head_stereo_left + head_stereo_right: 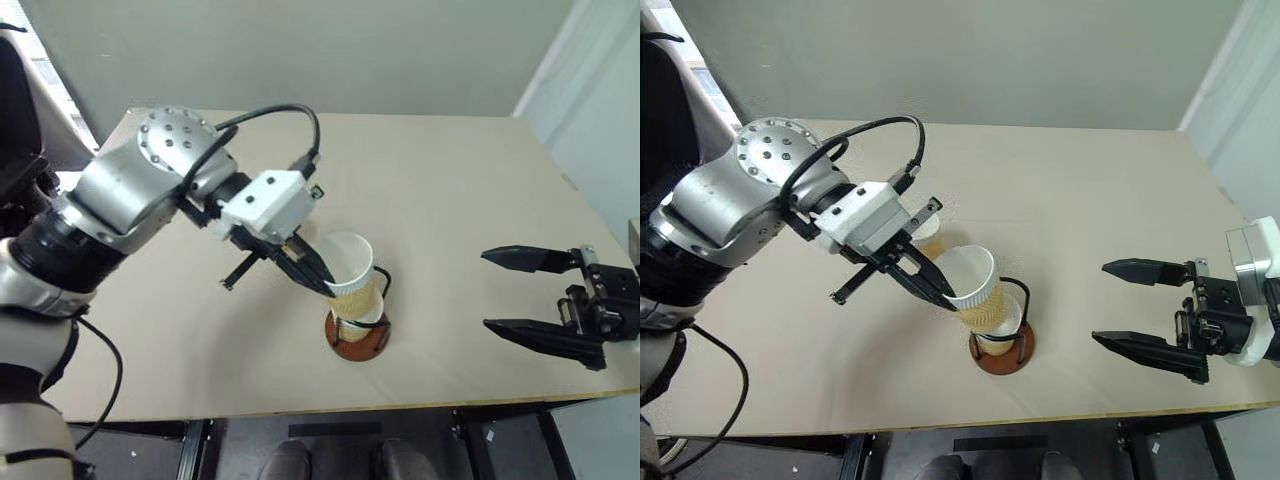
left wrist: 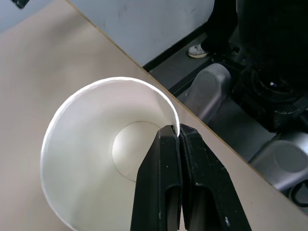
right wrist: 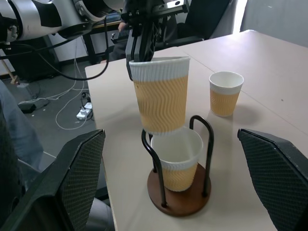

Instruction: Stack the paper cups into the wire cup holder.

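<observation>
Near the front edge of a pale table (image 1: 450,200): left gripper (image 1: 318,277) clenched on the rim of a paper cup (image 3: 161,98), one finger inside and one outside, cup tilted and poised just above the wire cup holder (image 3: 179,195). Lower end of that held cup between the tops of the two black wire loops, above a second cup (image 3: 178,159) seated upright on the reddish-brown base. Third cup (image 3: 225,93) upright on the tabletop, apart from the holder, partly hidden behind the left arm in the head views. Right gripper (image 1: 520,292) released, black fingers spread wide and pointing toward the holder from the right, well apart from it, touching nothing.
</observation>
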Robot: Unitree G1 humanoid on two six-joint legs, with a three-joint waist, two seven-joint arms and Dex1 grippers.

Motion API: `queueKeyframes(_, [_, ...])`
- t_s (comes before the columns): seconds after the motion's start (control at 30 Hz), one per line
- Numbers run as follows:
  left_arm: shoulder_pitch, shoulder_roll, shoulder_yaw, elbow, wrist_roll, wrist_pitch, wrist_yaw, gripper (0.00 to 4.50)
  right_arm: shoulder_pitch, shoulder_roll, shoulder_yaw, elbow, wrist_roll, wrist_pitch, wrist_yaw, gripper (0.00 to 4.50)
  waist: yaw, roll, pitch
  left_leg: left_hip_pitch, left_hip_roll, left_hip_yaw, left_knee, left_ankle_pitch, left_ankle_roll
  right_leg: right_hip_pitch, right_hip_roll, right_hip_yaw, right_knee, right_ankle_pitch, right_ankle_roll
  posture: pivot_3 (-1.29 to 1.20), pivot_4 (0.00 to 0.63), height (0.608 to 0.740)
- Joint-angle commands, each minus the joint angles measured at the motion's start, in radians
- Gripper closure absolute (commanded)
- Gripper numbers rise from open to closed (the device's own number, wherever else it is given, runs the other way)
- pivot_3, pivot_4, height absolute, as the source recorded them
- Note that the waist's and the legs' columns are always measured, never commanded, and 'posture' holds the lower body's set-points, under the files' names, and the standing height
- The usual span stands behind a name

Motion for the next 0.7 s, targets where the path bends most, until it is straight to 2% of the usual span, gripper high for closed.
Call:
queueKeyframes(0.03, [-0.002,-0.008,0.019,-0.015,0.013,-0.009,-0.029,4.47,0.0,-0.01,-0.026,-0.021,0.009,-0.021,-0.009,0.0,0.0,0.0,0.0,0.0,0.0,0.0,0.0,0.0,0.0,0.0,0.0,0.0,0.0,0.0,0.0,0.0,0.15,0.74])
queueKeyframes(0.23, [0.002,0.0,0.014,-0.038,0.009,-0.008,-0.029,4.47,-0.007,-0.016,-0.023,-0.017,0.012,-0.019,-0.012,0.0,-0.001,0.0,0.0,0.0,0.0,0.0,0.0,0.0,0.0,0.0,0.0,0.0,0.0,0.0,0.0,0.0,0.15,0.74])
queueKeyframes(0.5, [-0.056,-0.043,0.095,0.037,-0.087,0.062,-0.029,4.47,-0.01,-0.017,0.0,-0.01,-0.008,-0.025,-0.011,0.0,0.002,0.0,0.0,0.0,0.0,0.0,0.0,0.0,0.0,0.0,0.0,0.0,0.0,0.0,0.0,0.0,0.15,0.74])
queueKeyframes(0.7, [-0.071,-0.104,0.112,0.109,0.002,0.034,-0.029,4.47,-0.014,-0.016,0.011,-0.012,-0.01,-0.028,-0.016,0.0,0.004,0.0,0.0,0.0,0.0,0.0,0.001,0.0,0.0,0.001,0.0,0.0,0.0,0.0,0.001,0.0,0.15,0.74])
